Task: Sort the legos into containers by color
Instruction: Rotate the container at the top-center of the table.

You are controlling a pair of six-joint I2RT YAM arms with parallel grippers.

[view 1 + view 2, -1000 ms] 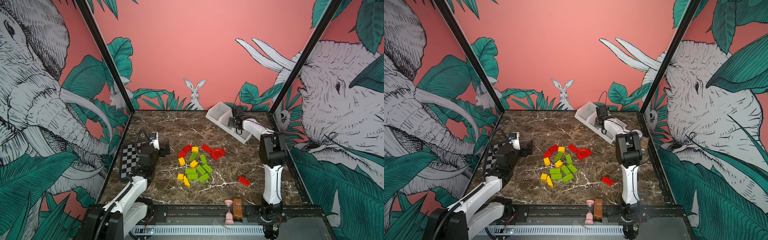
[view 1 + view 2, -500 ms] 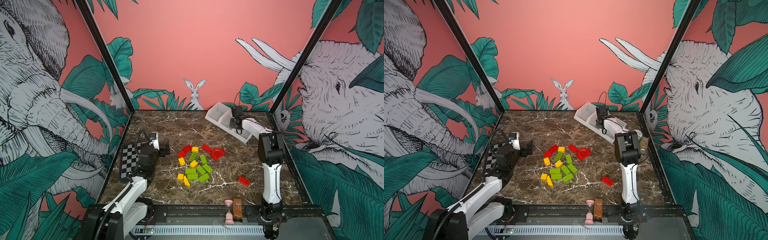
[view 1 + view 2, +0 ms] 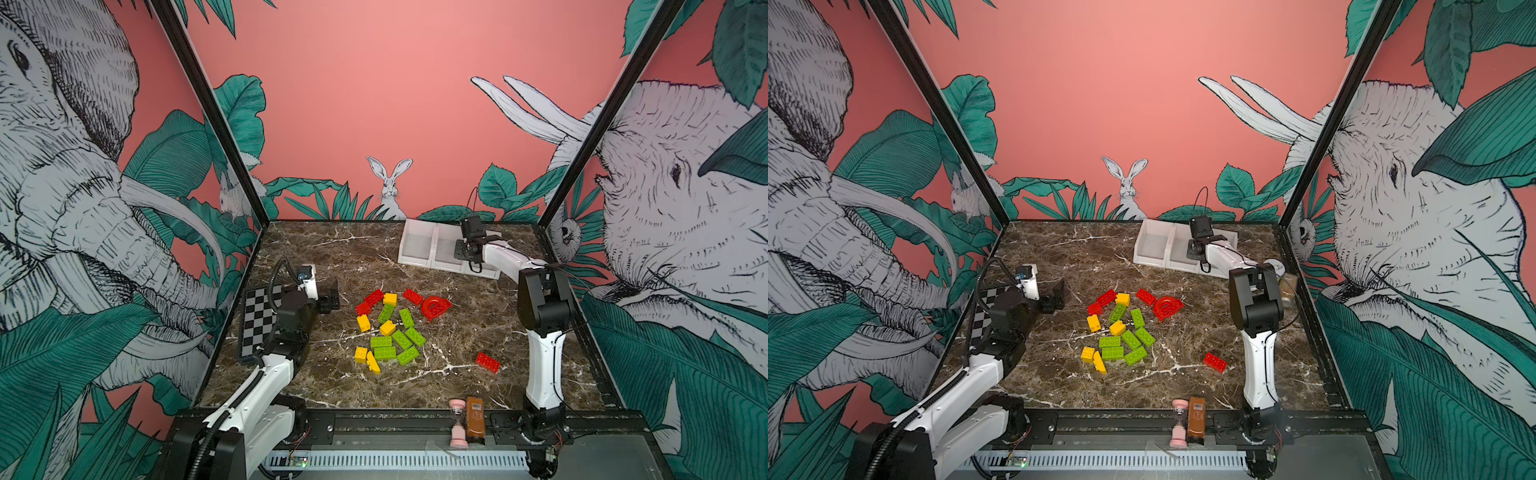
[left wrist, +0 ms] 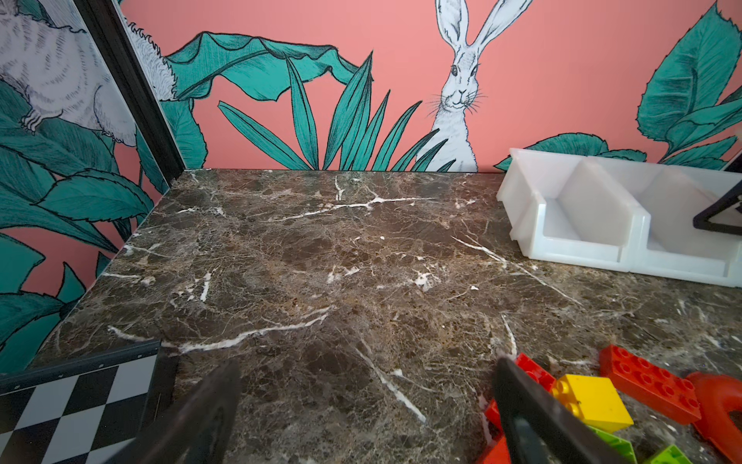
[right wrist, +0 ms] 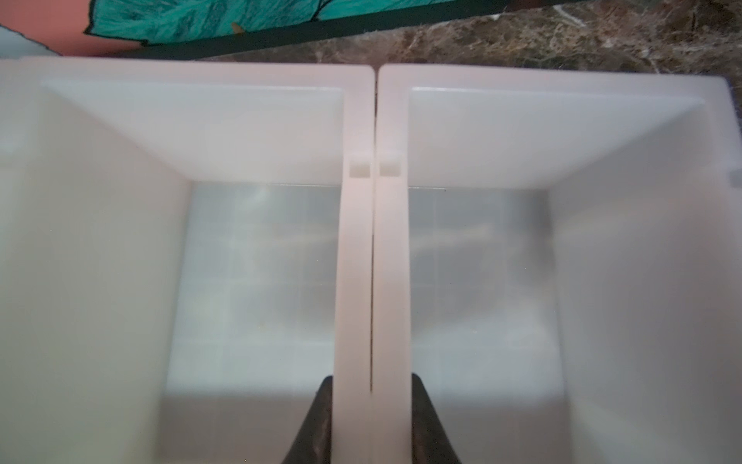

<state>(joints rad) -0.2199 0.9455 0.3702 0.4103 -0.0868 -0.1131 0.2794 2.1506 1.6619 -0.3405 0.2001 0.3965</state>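
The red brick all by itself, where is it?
In both top views the lone red brick lies on the marble table, right of the lego pile, beside the right arm.

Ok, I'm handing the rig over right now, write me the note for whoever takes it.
Right gripper: shut on the paired walls between two of the containers, at the back of the table, just right of centre; it holds no brick.
Left gripper: open, empty, low beside the pile.
Legos: all on the table, mostly one mixed pile at centre; one red brick lies apart near the right arm.
Done: nothing sorted; the containers look empty.
Left: every red, yellow and green brick.
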